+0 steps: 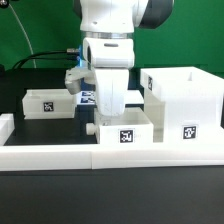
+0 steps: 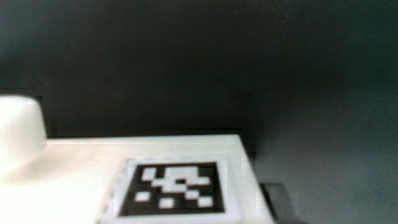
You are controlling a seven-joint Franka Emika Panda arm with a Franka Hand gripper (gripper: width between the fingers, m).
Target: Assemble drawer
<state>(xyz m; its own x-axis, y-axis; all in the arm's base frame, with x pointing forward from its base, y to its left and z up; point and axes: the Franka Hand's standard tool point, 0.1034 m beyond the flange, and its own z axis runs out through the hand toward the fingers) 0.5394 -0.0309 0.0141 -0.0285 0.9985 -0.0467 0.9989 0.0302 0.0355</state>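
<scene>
The drawer is in loose white parts in the exterior view. The tall open box stands at the right. One knobbed tray sits front centre, with its knob toward the exterior view's left. A second tray lies at the left. My gripper hangs straight down over the front tray, and its fingertips are hidden behind that tray's wall. In the wrist view a tagged white face of the tray fills the near field. A dark finger shows beside its edge. The jaw gap is not visible.
The long low white border wall runs along the front, right against the front tray. The marker board lies behind the arm. A white rounded shape sits at the edge of the wrist view.
</scene>
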